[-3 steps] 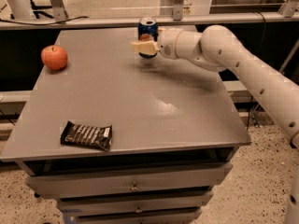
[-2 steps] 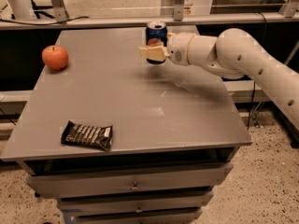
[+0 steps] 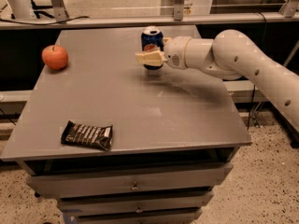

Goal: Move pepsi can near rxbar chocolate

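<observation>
The pepsi can is dark blue with a silver top and stands upright at the back middle of the grey table. My gripper reaches in from the right and is shut on the can, with one cream finger across its front. The can seems to be held just above the table top. The rxbar chocolate lies flat in its black wrapper near the front left edge, far from the can and the gripper.
A red apple sits at the back left of the table. My white arm spans the right side above the table. Drawers are below the front edge. A rail and cables run behind the table.
The gripper has closed around the can and carried it from the back edge a little toward the table's middle. The bar and the apple have not moved.
</observation>
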Tool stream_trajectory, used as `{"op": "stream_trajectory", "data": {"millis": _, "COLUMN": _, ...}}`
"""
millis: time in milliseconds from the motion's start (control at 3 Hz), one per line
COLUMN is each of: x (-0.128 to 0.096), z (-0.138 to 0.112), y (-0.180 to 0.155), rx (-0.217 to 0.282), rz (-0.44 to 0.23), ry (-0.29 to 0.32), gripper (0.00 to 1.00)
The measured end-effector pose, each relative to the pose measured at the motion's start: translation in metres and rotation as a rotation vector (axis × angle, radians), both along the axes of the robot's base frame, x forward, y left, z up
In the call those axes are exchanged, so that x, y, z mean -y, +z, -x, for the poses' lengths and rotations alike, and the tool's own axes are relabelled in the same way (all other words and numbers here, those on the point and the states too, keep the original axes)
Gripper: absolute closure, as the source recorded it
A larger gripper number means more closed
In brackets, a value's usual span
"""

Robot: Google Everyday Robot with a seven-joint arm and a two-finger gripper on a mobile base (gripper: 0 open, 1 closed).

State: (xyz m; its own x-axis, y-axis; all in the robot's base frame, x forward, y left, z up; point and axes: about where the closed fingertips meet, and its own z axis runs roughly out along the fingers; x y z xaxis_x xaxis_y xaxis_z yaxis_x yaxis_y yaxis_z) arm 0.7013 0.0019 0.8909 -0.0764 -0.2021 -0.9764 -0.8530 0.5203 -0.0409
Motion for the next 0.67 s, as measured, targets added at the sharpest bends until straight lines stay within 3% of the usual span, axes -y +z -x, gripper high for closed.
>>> {"op": "stream_trajectory", "data": {"millis": 667, "x": -0.018, "z": 0.072, "y": -0.009, "rx": -0.023, "rz": 0.065, "ry": 0.058, "gripper": 1.00}}
